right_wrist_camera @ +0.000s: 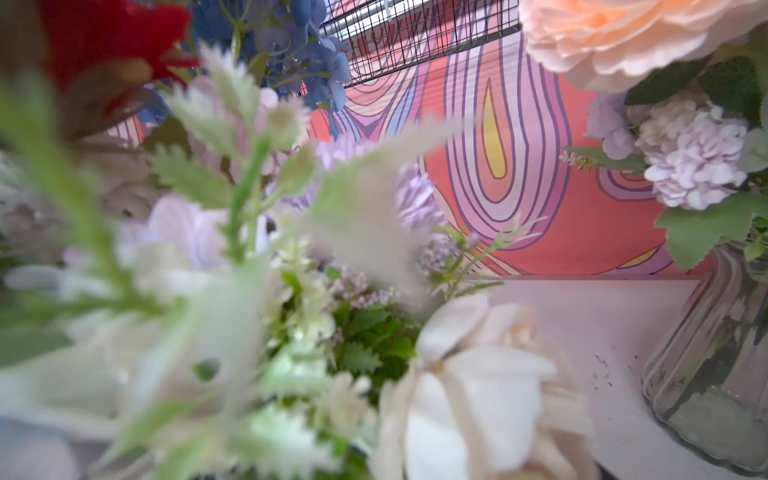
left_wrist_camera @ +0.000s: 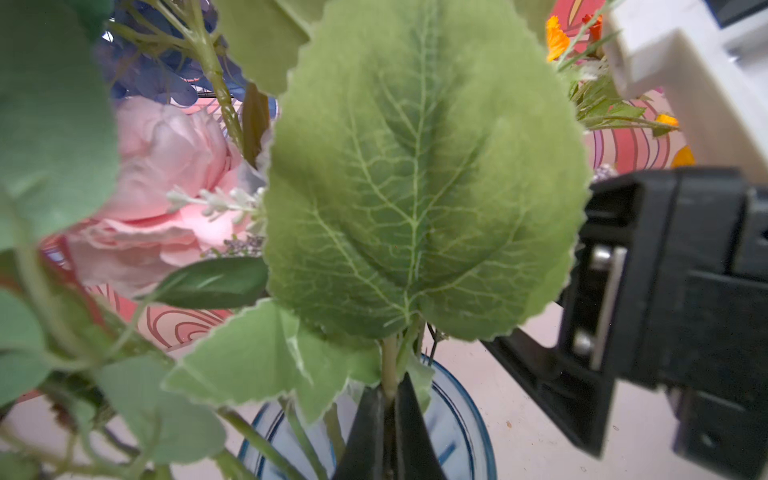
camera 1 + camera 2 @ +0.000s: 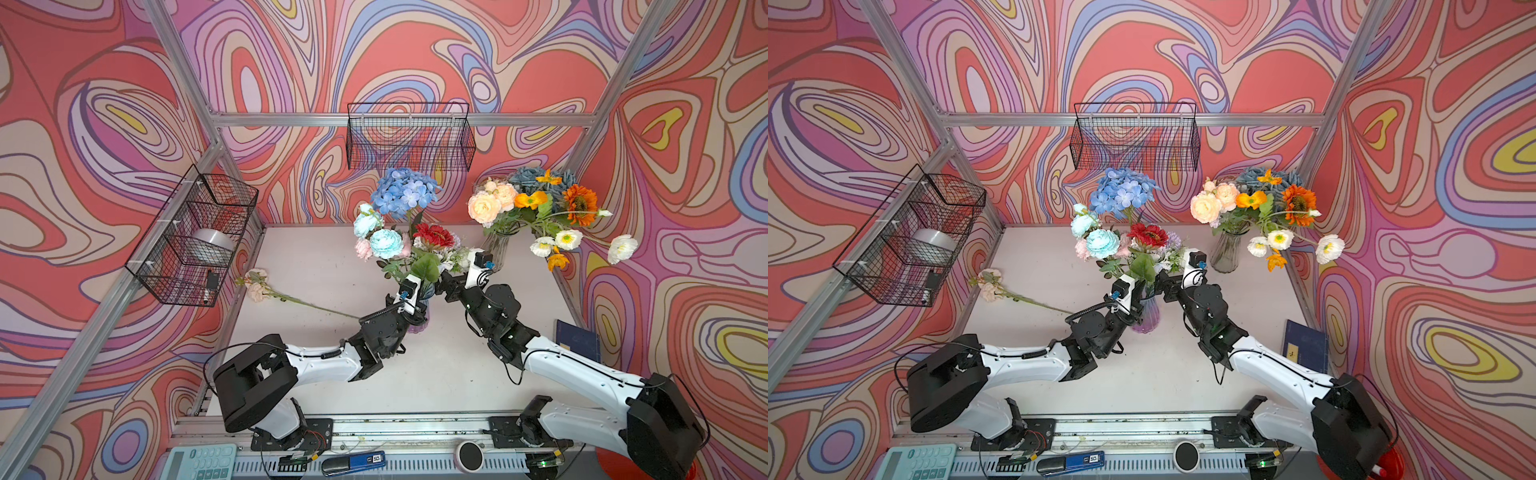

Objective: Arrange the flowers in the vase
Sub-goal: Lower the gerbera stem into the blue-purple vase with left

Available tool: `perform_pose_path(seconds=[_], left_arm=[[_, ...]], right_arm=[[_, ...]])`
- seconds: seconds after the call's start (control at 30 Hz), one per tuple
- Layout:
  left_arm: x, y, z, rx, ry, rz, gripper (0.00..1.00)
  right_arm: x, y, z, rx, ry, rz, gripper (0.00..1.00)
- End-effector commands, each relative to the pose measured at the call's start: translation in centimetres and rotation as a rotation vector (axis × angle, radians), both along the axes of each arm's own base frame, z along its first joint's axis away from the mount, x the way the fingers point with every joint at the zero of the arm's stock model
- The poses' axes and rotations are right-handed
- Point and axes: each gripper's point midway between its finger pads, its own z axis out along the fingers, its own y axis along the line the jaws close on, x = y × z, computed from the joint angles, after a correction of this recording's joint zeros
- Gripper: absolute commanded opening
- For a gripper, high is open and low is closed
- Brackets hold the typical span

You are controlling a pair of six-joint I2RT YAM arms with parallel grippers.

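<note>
Pinching stem at vase rim, left gripper crowded

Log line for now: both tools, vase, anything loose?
left tool: shut on stem at vase mouth | right tool: open beside bouquet | loose: peach flower on table

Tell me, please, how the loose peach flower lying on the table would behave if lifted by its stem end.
The loose flower would probably sag at the head: its stem is long and thin, the bloom bulky. Lying flat on the table, that thin stem may be hard to pinch cleanly.
</note>
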Motion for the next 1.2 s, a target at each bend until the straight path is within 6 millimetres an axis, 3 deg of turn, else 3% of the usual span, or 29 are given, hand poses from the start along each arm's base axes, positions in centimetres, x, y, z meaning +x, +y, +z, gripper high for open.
perform_pose_path(seconds=[0.0, 0.23, 0.37, 0.57, 0.77, 0.83, 0.93, 1.17], left_arm=[[-0.1, 0.4, -1.6, 0.009, 0.031, 0.027, 0.14], [-1.4, 0.3, -1.2, 0.022, 0.049, 0.015, 0.65], [-2.6, 0.6, -1.0, 0.026, 0.087, 0.006, 0.78], [-4.2, 1.6, -1.9, 0.021, 0.218, -0.036, 0.83], [-4.8, 3.8, -4.1, 0.053, 0.310, 0.005, 0.85], [-4.7, 4.8, -3.7, 0.025, 0.299, 0.038, 0.92], [-4.7, 5.0, -3.4, 0.034, 0.274, 0.029, 0.92], [-3.2, 5.4, -4.6, -0.025, 0.309, 0.057, 0.91]], right_arm=[[-0.3, -0.5, -0.4, 0.004, 0.011, -0.007, 0.91], [-0.7, 0.3, -0.5, -0.015, 0.016, 0.045, 0.91], [-0.9, 0.6, -0.9, -0.026, 0.029, 0.065, 0.91], [-1.3, 1.2, -1.5, -0.052, 0.053, 0.109, 0.91], [-1.7, 1.8, -3.5, -0.090, 0.125, 0.151, 0.94], [-1.9, 1.8, -4.0, -0.094, 0.145, 0.159, 0.96], [-2.6, 1.9, -4.5, -0.104, 0.177, 0.188, 0.97], [-6.5, 1.7, -5.3, -0.187, 0.359, 0.305, 0.96]])
